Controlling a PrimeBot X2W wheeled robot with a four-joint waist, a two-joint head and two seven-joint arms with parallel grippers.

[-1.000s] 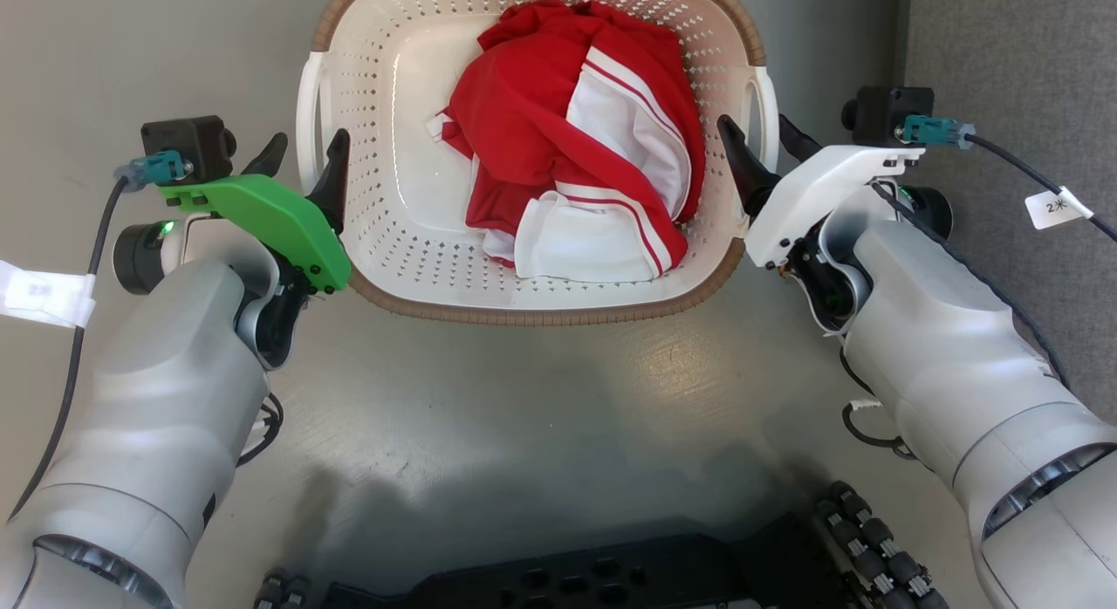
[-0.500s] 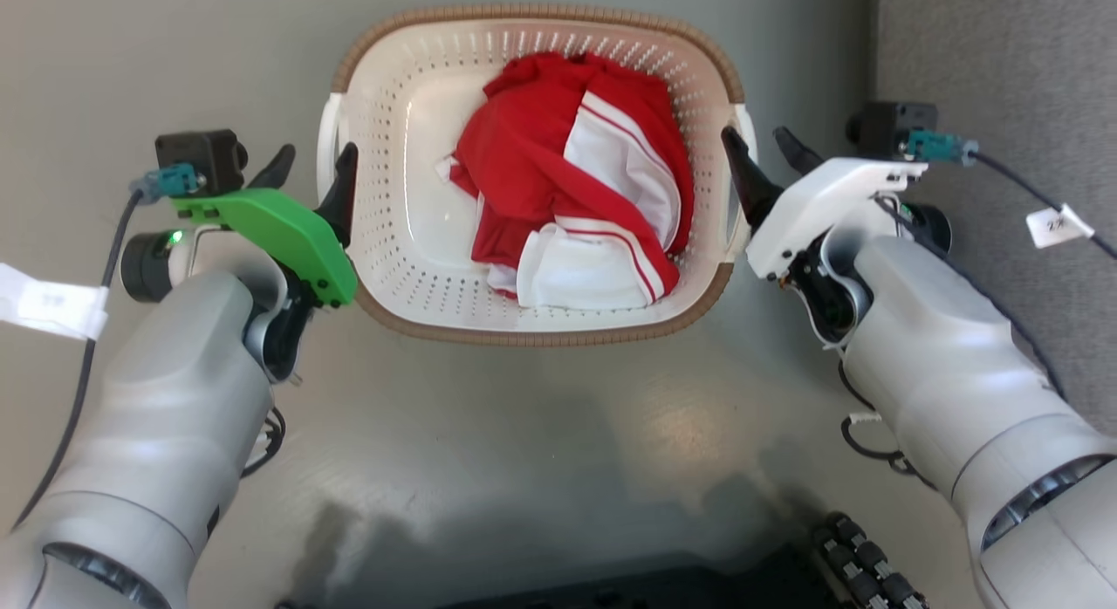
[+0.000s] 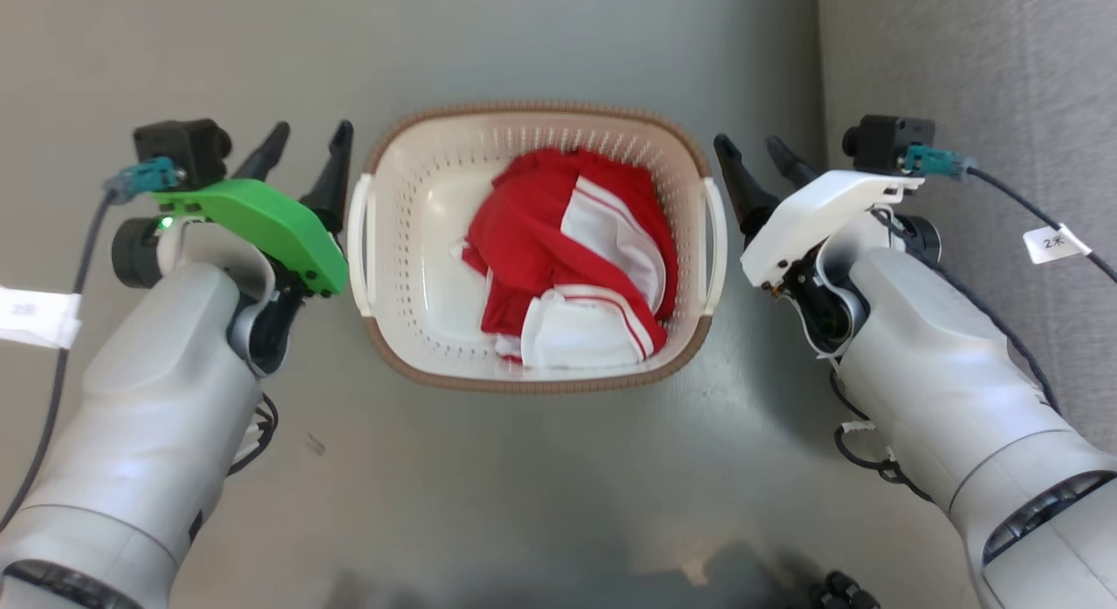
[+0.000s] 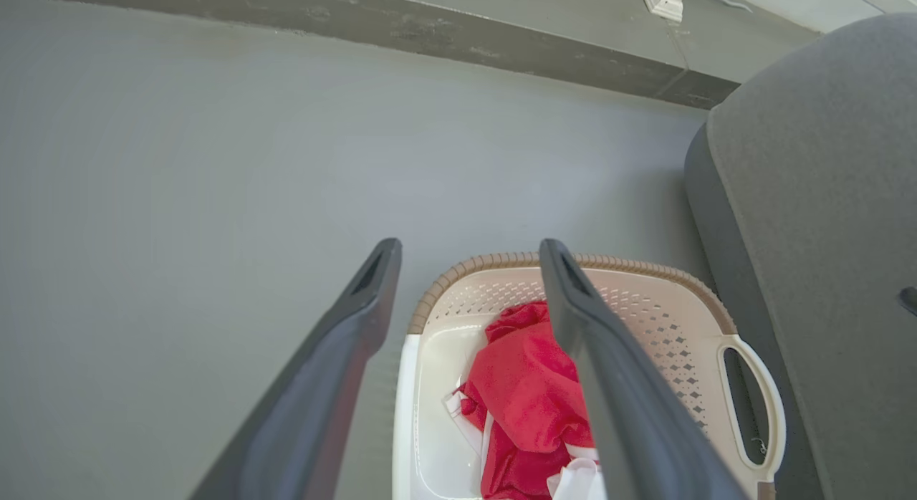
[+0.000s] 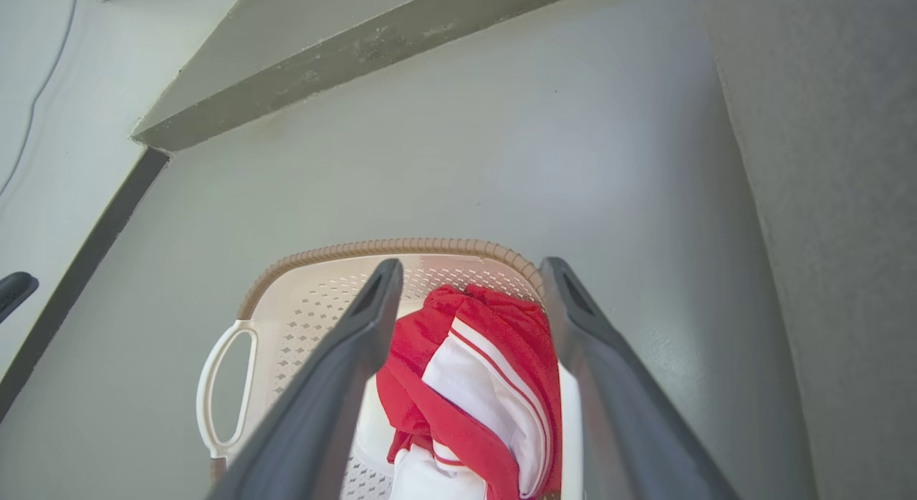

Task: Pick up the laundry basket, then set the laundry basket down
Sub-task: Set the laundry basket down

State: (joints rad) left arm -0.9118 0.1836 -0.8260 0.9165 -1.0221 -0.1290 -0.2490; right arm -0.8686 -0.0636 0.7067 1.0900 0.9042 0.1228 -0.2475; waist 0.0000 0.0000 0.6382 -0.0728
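Holding the left tool (image 3: pixel 310 147) spread open and empty, just outside the left handle (image 3: pixel 359 242) of the laundry basket (image 3: pixel 410 269), apparently clear of it. Holding the right tool (image 3: pixel 748 155) parted too, gripping nothing, near the right handle (image 3: pixel 714 242). Leaving that basket resting on the floor (image 3: pixel 541 478) between both arms, loaded with red and white clothes (image 3: pixel 567 251). Raising, judging from here, both open tools away from the basket. Possibly brushing the grey seat (image 3: pixel 960 68) with the right arm.
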